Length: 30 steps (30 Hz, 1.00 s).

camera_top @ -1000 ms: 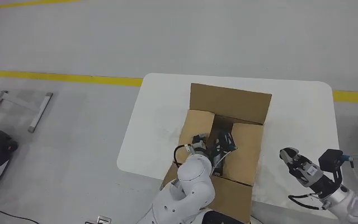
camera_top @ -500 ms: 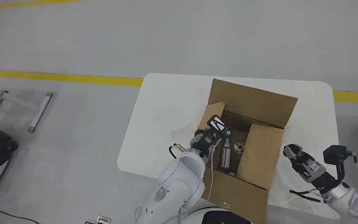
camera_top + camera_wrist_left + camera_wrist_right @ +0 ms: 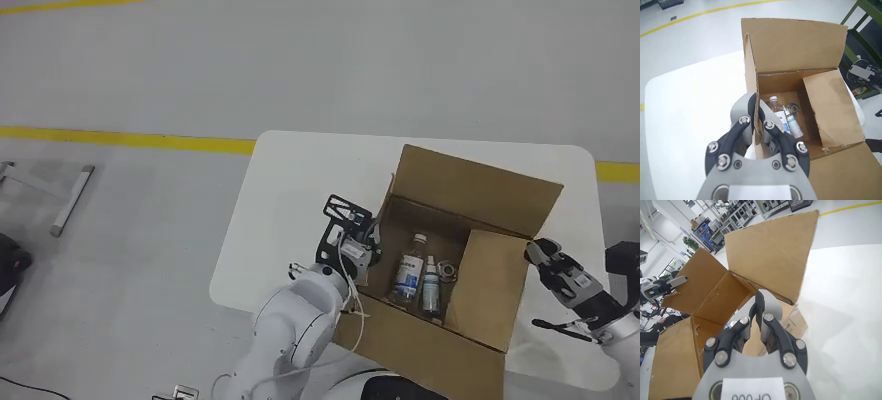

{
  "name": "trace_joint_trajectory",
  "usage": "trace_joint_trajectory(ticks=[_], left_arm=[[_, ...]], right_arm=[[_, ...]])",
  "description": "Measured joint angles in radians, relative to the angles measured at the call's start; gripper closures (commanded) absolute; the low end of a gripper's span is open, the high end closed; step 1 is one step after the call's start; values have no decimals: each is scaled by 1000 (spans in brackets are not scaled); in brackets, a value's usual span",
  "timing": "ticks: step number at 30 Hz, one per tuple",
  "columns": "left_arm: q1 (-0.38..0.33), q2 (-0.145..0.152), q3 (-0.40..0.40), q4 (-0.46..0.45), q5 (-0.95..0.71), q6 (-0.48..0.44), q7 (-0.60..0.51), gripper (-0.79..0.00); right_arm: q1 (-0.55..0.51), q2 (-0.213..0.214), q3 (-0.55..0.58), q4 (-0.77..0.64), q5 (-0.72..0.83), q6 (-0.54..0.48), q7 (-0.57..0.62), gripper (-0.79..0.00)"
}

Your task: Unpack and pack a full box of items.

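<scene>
Tightly, left tool (image 3: 757, 107) grips a side flap (image 3: 750, 62) of the box (image 3: 780, 83).

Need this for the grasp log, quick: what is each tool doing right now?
Left tool: closed on the upright cardboard flap.
Right tool: closed, holding nothing.

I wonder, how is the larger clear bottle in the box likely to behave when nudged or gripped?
The clear bottle lies on its side, so a nudge would probably roll it against the small bottle beside it. Its smooth, see-through wall may slip or flex when gripped.
</scene>
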Motion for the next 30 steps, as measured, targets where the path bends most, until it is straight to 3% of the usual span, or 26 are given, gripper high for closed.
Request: trace_joint_trajectory(ticks=[1, 3, 8, 19, 30], left_arm=[[4, 1, -8, 0, -7, 1, 2, -126], [11, 4, -27, 0, -7, 2, 5, -785], [20, 11, -59, -8, 15, -18, 27, -785], [17, 37, -72, -32, 309, -137, -74, -785], [55, 49, -89, -4, 462, -160, -99, -785]], right_arm=[[0, -1, 2, 2, 4, 6, 2, 0], [0, -2, 5, 7, 12, 9, 10, 0], [1, -5, 7, 19, 12, 2, 19, 0], [-56, -19, 32, 63, 22, 11, -68, 0], [-24, -28, 19, 125, 132, 19, 1, 0]])
